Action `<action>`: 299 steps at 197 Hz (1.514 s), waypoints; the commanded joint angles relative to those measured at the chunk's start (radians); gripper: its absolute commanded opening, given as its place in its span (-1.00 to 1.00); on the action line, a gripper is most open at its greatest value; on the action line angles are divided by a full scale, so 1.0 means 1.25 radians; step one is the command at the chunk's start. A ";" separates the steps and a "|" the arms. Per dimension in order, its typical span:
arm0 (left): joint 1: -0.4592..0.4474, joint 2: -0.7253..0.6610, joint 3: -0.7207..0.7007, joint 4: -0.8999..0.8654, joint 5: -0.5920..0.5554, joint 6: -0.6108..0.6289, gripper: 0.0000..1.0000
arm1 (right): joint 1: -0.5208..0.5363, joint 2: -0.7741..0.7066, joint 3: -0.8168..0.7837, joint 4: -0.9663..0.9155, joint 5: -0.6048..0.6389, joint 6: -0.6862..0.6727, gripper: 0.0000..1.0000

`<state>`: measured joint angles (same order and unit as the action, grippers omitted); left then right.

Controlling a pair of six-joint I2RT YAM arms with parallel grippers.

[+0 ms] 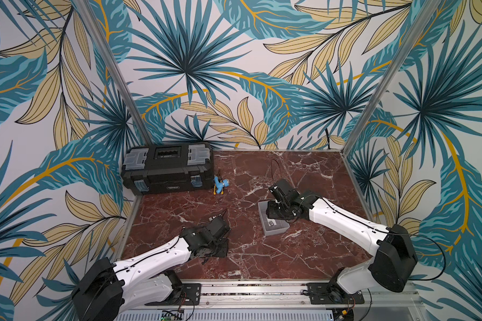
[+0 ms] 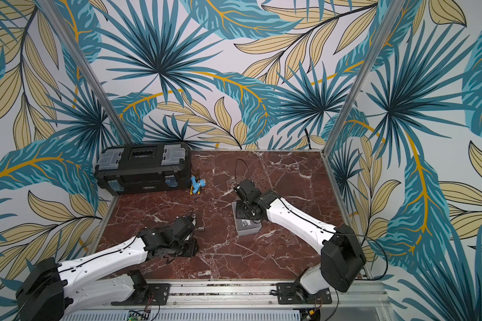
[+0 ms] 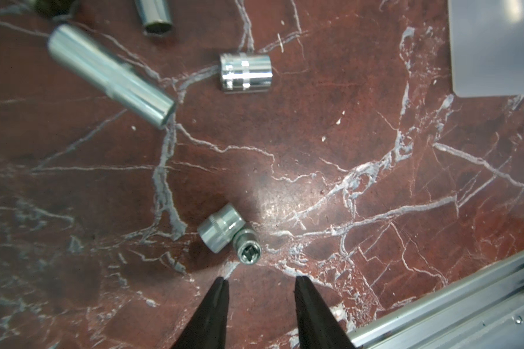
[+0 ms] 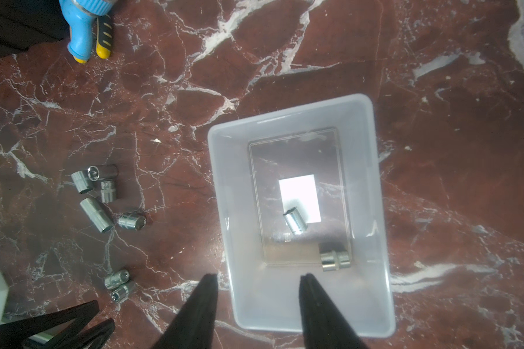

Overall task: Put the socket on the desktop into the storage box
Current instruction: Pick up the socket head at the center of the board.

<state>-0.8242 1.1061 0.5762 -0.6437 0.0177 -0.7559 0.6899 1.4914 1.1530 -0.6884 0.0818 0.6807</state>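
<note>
Several chrome sockets lie on the red-brown marble desktop (image 1: 304, 178). In the left wrist view two small sockets (image 3: 221, 226) touch each other just ahead of my left gripper (image 3: 260, 279), which is open and empty above the desktop. Farther on lie a short socket (image 3: 245, 72) and a long socket (image 3: 112, 75). My right gripper (image 4: 259, 276) hovers open and empty over the near wall of the storage box (image 4: 221, 187). Two sockets (image 4: 295, 222) rest on the box floor, one at the white label and one at a corner (image 4: 335, 260).
A black toolbox (image 1: 167, 169) stands at the back left, with a blue and yellow tool (image 1: 220, 184) beside it. In both top views the storage box (image 1: 276, 231) sits right of centre under the right wrist. An aluminium rail (image 1: 248, 289) runs along the front edge.
</note>
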 commanded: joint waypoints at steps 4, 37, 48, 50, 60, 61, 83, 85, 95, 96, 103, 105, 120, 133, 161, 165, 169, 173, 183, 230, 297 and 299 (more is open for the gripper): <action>-0.003 0.010 0.021 -0.018 -0.073 -0.009 -0.08 | 0.006 0.008 0.006 0.000 0.003 0.008 -0.03; -0.003 0.038 0.039 -0.040 -0.126 -0.036 -0.02 | 0.006 0.005 0.003 0.000 0.003 0.007 -0.03; -0.003 0.050 0.043 -0.030 -0.128 -0.048 -0.02 | 0.006 0.004 0.003 0.000 0.003 0.007 -0.03; -0.003 0.053 0.043 -0.028 -0.129 -0.051 -0.02 | 0.006 0.004 0.003 0.000 0.003 0.008 -0.03; -0.002 0.068 0.050 -0.017 -0.128 -0.058 -0.02 | 0.006 0.005 0.002 0.000 0.003 0.008 -0.03; -0.002 0.070 0.050 -0.015 -0.128 -0.060 -0.02 | 0.006 0.005 0.003 0.000 0.003 0.008 -0.03; -0.002 0.103 0.063 0.015 -0.115 -0.071 -0.02 | 0.009 0.001 0.001 0.000 0.002 0.006 -0.03; -0.002 0.106 0.064 0.018 -0.114 -0.072 -0.03 | 0.009 0.000 0.001 0.000 0.003 0.006 -0.03; -0.003 0.110 0.065 0.032 -0.107 -0.076 -0.03 | 0.009 -0.001 0.001 0.000 0.002 0.004 -0.03; -0.002 0.111 0.065 0.033 -0.107 -0.077 -0.03 | 0.009 -0.001 0.001 0.000 0.003 0.004 -0.03; -0.002 0.113 0.064 0.042 -0.106 -0.081 -0.02 | 0.009 -0.002 -0.001 0.000 0.003 0.004 -0.03; -0.003 0.113 0.064 0.044 -0.105 -0.081 -0.02 | 0.009 -0.003 -0.001 0.000 0.003 0.003 -0.03; -0.002 0.122 0.062 0.057 -0.105 -0.087 -0.02 | 0.010 -0.004 -0.003 0.000 0.003 0.003 -0.03; -0.002 0.136 0.063 0.064 -0.105 -0.091 -0.02 | 0.010 -0.002 -0.004 0.000 0.003 0.003 -0.03; -0.002 0.152 0.057 0.076 -0.067 -0.095 -0.03 | 0.010 -0.002 -0.003 0.000 0.003 0.002 -0.03; -0.002 0.152 0.056 0.077 -0.066 -0.095 -0.03 | 0.011 -0.003 -0.002 0.000 0.003 0.001 -0.03; -0.002 0.152 0.056 0.077 -0.066 -0.096 -0.03 | 0.011 -0.003 -0.002 0.000 0.003 0.000 -0.03; -0.002 0.152 0.055 0.077 -0.066 -0.096 -0.03 | 0.010 -0.002 -0.001 0.000 0.003 0.001 -0.03; -0.002 0.152 0.054 0.074 -0.069 -0.095 -0.03 | 0.010 -0.003 -0.001 0.000 0.003 0.000 -0.03; -0.002 0.182 0.066 0.063 -0.082 -0.097 -0.05 | 0.010 0.002 0.000 0.000 0.004 -0.002 -0.03; -0.003 0.204 0.069 0.048 -0.094 -0.104 -0.12 | 0.010 0.002 0.001 0.000 0.007 -0.005 -0.03; -0.003 0.205 0.070 0.049 -0.094 -0.104 -0.13 | 0.011 0.003 0.001 0.000 0.007 -0.005 -0.03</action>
<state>-0.8242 1.3579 0.6403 -0.5709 -0.0757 -0.8764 0.6960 1.4929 1.1530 -0.6857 0.0818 0.6800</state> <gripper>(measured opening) 0.442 0.487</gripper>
